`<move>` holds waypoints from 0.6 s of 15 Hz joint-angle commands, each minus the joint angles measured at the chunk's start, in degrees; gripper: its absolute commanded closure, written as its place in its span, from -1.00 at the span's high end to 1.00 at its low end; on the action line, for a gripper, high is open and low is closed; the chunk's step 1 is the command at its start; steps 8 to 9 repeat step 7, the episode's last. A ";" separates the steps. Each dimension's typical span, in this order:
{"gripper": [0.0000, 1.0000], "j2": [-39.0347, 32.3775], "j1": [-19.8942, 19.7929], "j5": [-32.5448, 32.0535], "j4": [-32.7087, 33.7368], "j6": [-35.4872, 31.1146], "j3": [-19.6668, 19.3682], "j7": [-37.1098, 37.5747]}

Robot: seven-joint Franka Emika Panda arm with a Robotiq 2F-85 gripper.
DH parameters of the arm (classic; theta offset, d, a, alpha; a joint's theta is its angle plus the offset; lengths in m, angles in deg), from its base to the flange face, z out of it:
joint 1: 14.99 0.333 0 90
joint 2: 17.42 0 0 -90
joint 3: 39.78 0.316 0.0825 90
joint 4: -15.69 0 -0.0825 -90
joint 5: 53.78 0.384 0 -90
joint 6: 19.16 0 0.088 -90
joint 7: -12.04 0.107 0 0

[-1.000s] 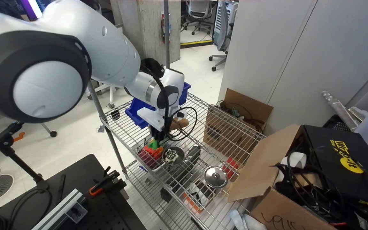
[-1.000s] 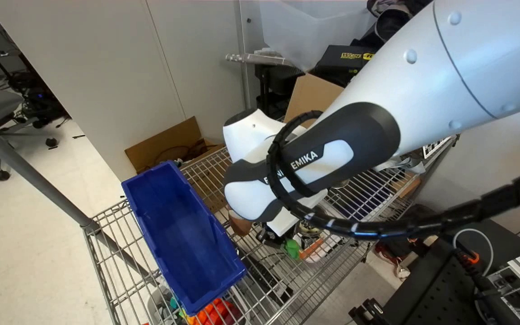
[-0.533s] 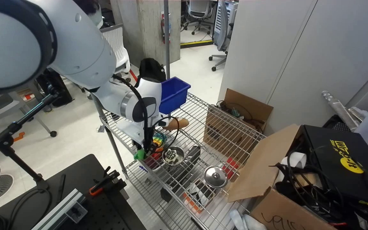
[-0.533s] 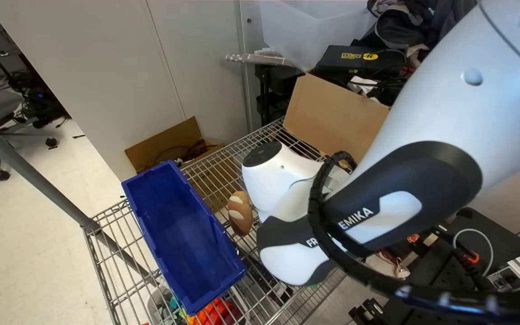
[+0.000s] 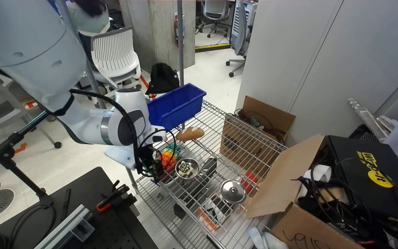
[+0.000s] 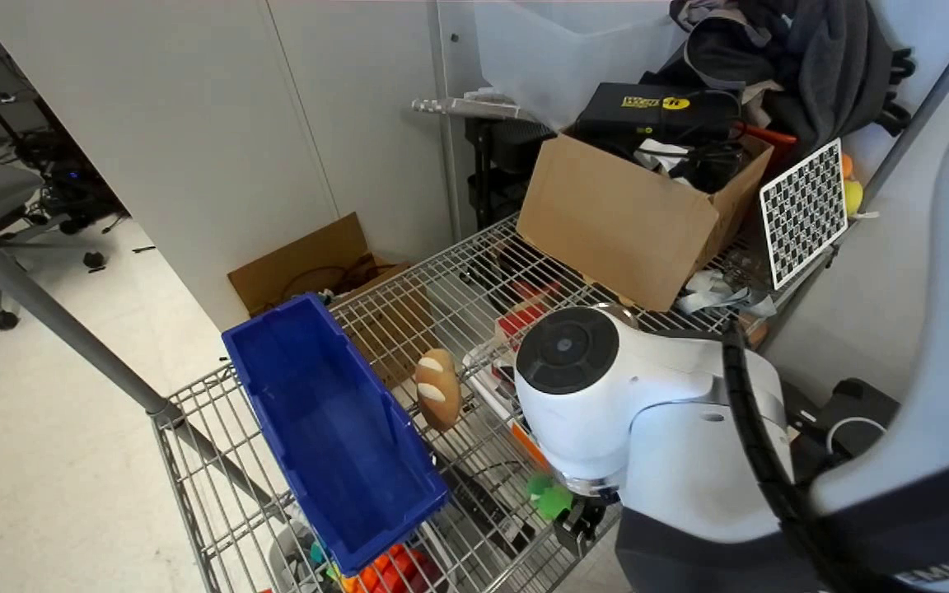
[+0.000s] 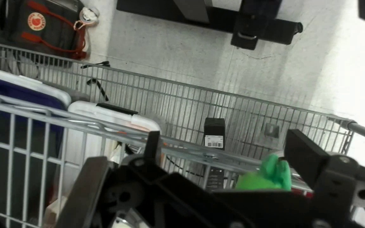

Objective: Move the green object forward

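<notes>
The green object (image 6: 553, 499) is at the near edge of the wire shelf, right beside my gripper (image 6: 580, 522). In the wrist view my gripper (image 7: 227, 146) stands wide open. The green object (image 7: 265, 175) shows light green and darker green parts there, close to the right-hand finger (image 7: 304, 155). Its lower part is hidden behind the gripper's body, and I cannot tell whether it touches the finger. In an exterior view my gripper (image 5: 154, 169) hangs at the shelf's edge, with the green object hidden behind it.
A long blue bin (image 6: 334, 428) and a brown bread roll (image 6: 438, 389) sit on the shelf. Nearby are a small metal cup (image 5: 195, 173) with a spotted toy and a metal lid (image 5: 233, 191). An open cardboard box (image 5: 285, 180) stands at the far end.
The arm and the green object have moved away from the bread roll to the shelf's edge beside the black table. The gripper has opened, and the green object now lies beside its fingers.
</notes>
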 commanded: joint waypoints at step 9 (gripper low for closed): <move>1.00 5.42 -0.58 -3.02 -3.71 0.74 -0.78 2.99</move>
